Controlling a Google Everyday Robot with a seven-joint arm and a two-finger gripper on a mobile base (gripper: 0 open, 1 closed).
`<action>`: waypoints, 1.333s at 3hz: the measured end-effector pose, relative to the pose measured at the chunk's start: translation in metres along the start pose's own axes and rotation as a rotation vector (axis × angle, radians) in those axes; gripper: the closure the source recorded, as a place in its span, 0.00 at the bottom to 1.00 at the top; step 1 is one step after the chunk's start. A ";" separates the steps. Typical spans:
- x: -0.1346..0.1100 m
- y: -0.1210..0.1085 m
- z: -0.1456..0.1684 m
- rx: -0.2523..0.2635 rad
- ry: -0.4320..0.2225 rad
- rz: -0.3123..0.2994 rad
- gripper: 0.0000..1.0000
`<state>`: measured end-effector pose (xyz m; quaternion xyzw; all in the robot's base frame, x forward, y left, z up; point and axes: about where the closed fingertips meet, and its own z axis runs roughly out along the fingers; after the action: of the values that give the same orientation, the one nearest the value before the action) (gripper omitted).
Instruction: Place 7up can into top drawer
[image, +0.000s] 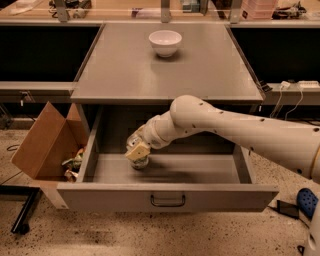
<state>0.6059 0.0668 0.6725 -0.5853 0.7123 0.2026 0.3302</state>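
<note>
The top drawer (100, 196) is pulled wide open below the grey tabletop, its dark handle (167, 201) at the front centre. My arm reaches in from the right. My gripper (137, 150) is inside the drawer at its left part, shut on the 7up can (140, 161). Only the can's lower part shows below the gripper. The can stands upright, with its base at or just above the drawer floor; I cannot tell which.
A white bowl (165, 42) sits at the back of the grey tabletop (125, 70). A brown cardboard box (42, 142) with scraps in it leans against the drawer's left side. A blue object (307, 200) lies on the floor at the right.
</note>
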 end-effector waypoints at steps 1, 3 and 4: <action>0.004 -0.004 -0.002 -0.005 -0.014 0.032 0.83; 0.003 -0.004 -0.002 -0.005 -0.014 0.032 0.37; 0.003 -0.003 -0.002 -0.005 -0.014 0.032 0.13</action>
<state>0.6085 0.0622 0.6717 -0.5734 0.7186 0.2138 0.3302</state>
